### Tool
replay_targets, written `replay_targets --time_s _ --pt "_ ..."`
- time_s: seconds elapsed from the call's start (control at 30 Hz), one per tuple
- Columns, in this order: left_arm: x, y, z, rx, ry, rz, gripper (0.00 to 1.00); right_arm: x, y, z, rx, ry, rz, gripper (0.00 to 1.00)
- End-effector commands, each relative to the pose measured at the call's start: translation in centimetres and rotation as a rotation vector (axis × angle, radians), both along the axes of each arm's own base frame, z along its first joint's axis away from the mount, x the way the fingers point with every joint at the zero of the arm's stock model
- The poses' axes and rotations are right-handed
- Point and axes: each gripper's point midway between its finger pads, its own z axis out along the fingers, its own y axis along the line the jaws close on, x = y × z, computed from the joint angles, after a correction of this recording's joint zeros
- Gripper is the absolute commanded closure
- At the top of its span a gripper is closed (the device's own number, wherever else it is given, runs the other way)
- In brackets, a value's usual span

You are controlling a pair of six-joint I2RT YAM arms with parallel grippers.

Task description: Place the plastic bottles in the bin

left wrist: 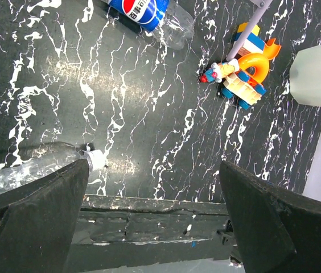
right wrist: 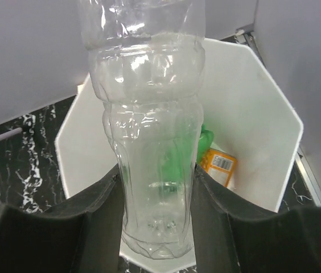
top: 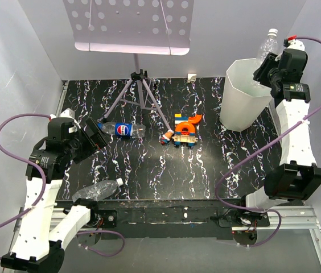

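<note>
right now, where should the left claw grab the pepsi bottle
Across the labelled middle of the pepsi bottle, coming down from above with the left claw. It lies flat on its side, so the round body leaves both long sides free to pinch.

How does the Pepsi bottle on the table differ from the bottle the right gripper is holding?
The Pepsi bottle carries a blue label; the held bottle has none. The Pepsi bottle lies on its side on the table; the held bottle is up in the air over the bin. The Pepsi bottle is free; the held bottle is clamped in the right gripper. Both are clear plastic.
</note>
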Motion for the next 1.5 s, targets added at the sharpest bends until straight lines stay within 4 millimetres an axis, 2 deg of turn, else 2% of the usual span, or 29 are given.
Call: replay_targets --time_s 0.0,0.03,0.07,0.17,0.33,0.47,0.53,0.6,0.7,0.77,0.83,0.87,0.9,0.97,1.03,1.17,1.33,1.37,1.47 --pt "-0.1 -0.6 0.6 -0.026 -0.014 -0.028 0.01 1.2 -1.2 1.8 -0.016 -0.053 -0.026 0.38" --pt "-0.2 -0.6 0.5 -0.026 -0.014 -0.026 0.01 1.2 -1.4 1.5 -0.016 -0.031 -0.032 0.25" --pt "-0.1 -0.6 0.4 -0.026 -0.012 -0.024 0.01 1.2 -1.3 1.3 -0.012 -0.016 -0.028 0.22" --pt "-0.2 -0.4 0.0 -0.017 0.005 -0.019 0.01 0.8 -1.5 0.9 -0.016 -0.002 -0.042 0.17" --pt "-0.1 -0.2 -0.2 -0.003 0.018 -0.011 0.01 -0.7 -1.1 3.9 -0.022 -0.076 -0.032 0.15" --pt "0.1 -0.2 -1.0 0.005 0.042 -0.012 0.01 -2.7 0.5 6.4 0.013 -0.130 0.030 0.13" --pt "0.1 0.0 -2.0 0.023 0.086 -0.005 0.01 -4.2 2.6 7.0 0.046 -0.156 0.113 0.13" --pt "-0.1 1.2 -4.2 0.080 0.169 0.044 0.01 -6.0 4.6 7.1 0.053 -0.171 0.173 0.12" --pt "-0.9 2.7 -7.5 0.147 0.295 0.119 0.00 -9.1 9.4 6.0 0.056 -0.179 0.316 0.12" --pt "-1.8 3.3 -8.8 0.165 0.362 0.166 0.01 -11.3 13.4 4.5 0.050 -0.171 0.417 0.12" --pt "-2.8 4.3 -9.2 0.168 0.404 0.284 0.01 -13.4 16.1 3.0 0.077 -0.151 0.469 0.11" --pt "-3.4 5.0 -9.4 0.174 0.413 0.349 0.01 -14.2 16.7 2.4 0.102 -0.147 0.458 0.11" --pt "-3.8 5.6 -9.6 0.177 0.411 0.403 0.01 -15.2 18.2 0.4 0.130 -0.111 0.496 0.11" --pt "-5.0 6.0 -10.1 0.151 0.438 0.496 0.01 -16.9 20.3 -2.0 0.174 -0.069 0.534 0.11" --pt "-6.3 6.0 -11.0 0.139 0.501 0.541 0.01 -18.5 22.0 -4.3 0.191 -0.016 0.563 0.11" --pt "-7.9 6.1 -12.7 0.199 0.648 0.534 0.01 -21.8 26.2 -7.4 0.181 0.087 0.677 0.10" --pt "-7.0 6.3 -12.2 0.208 0.603 0.516 0.01 -24.4 31.7 -10.0 0.083 0.173 0.808 0.10" --pt "-6.9 6.2 -11.8 0.202 0.592 0.515 0.00 -25.3 33.2 -9.8 0.062 0.170 0.852 0.10" --pt "-6.6 6.4 -9.8 0.194 0.529 0.506 0.01 -27.4 37.2 -11.3 -0.034 0.196 0.986 0.10"
